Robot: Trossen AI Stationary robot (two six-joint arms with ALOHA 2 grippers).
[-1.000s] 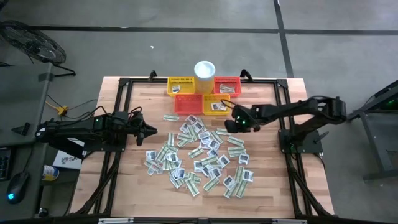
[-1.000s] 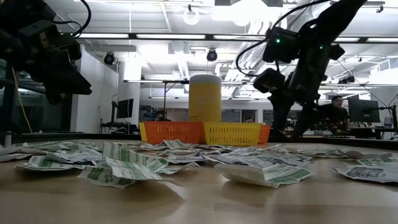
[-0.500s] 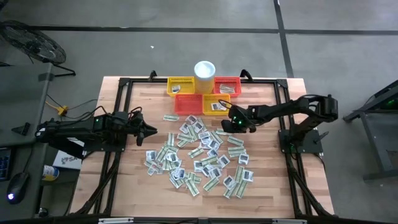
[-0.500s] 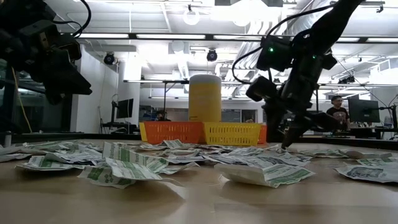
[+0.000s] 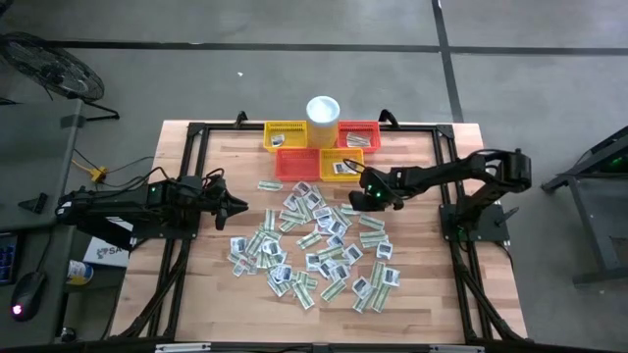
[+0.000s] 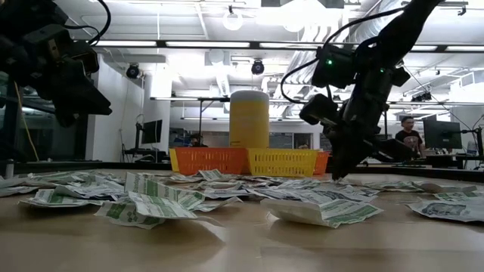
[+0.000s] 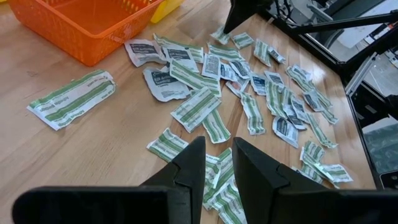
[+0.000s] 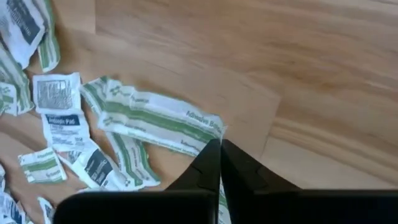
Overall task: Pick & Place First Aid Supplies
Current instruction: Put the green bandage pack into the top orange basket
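While the left gripper (image 5: pixel 238 208) stays put, slightly parted, the right gripper (image 8: pixel 219 144) has dropped and pinched a green-striped packet (image 8: pixel 158 119).

Around my wooden desk (image 5: pixel 216 294) lies grey concrete floor (image 5: pixel 294 69) crossed by dark seams, and beyond it I see white ceiling lights (image 6: pixel 204 44), monitors (image 6: pixel 442 134) and a seated person (image 6: pixel 409 136).

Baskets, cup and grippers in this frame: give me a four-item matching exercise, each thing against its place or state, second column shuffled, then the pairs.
Things:
1. white cup
2. right gripper
3. left gripper
4. lone packet

Places or states:
A. off the table, beside the pile's left edge
B. shut on a green-striped packet's edge
C. behind the mesh baskets
D. alone on the wood, between pile and baskets

Pairs: 1-C, 2-B, 3-A, 4-D
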